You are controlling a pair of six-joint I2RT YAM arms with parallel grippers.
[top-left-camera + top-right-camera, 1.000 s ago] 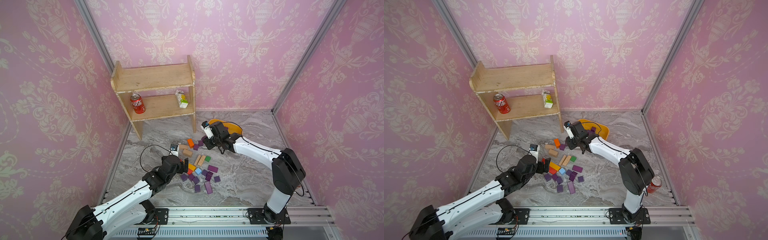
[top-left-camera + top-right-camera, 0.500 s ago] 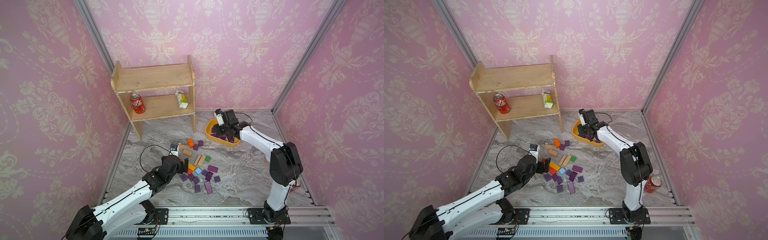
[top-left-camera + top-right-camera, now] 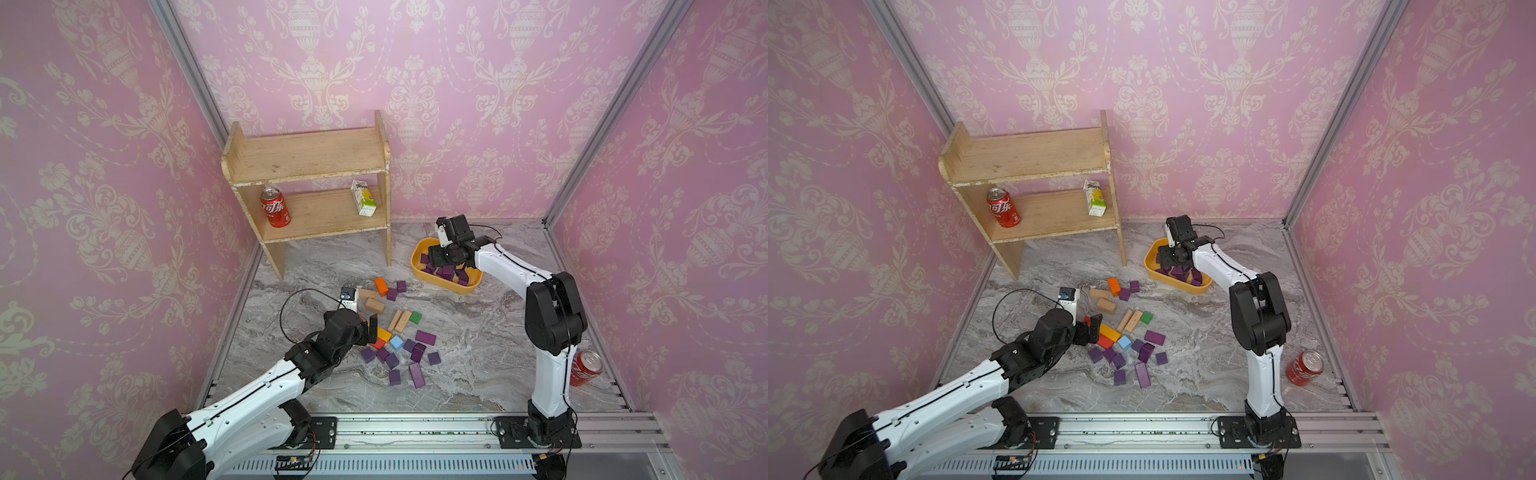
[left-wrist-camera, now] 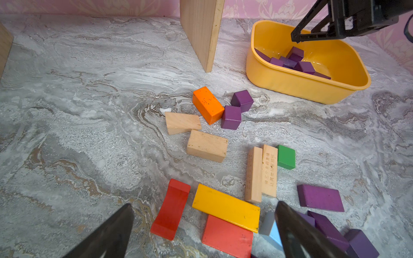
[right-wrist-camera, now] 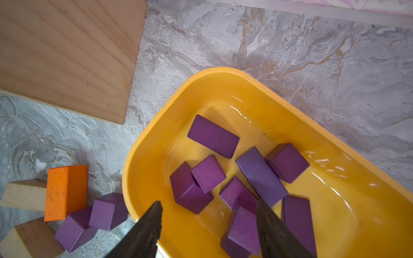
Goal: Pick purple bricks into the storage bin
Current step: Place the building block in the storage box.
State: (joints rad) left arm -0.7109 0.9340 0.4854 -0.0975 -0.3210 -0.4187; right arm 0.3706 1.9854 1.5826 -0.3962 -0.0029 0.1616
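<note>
The right gripper (image 5: 209, 201) hangs over the storage bin (image 5: 156, 143), fingers parted, pinching nothing. At least eight purple bricks (image 5: 213, 136) lie inside it, eleven more on the floor (image 3: 478, 332) outside. The left gripper (image 4: 203, 203), fingers spread wide, hovers well apart from the bin.

Glossy plastic storage bin (image 5: 156, 138), matt purple bricks (image 5: 213, 136)

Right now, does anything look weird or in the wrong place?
One red can stands alone on the floor beside the right arm, while the other can sits on the wooden shelf.
</note>
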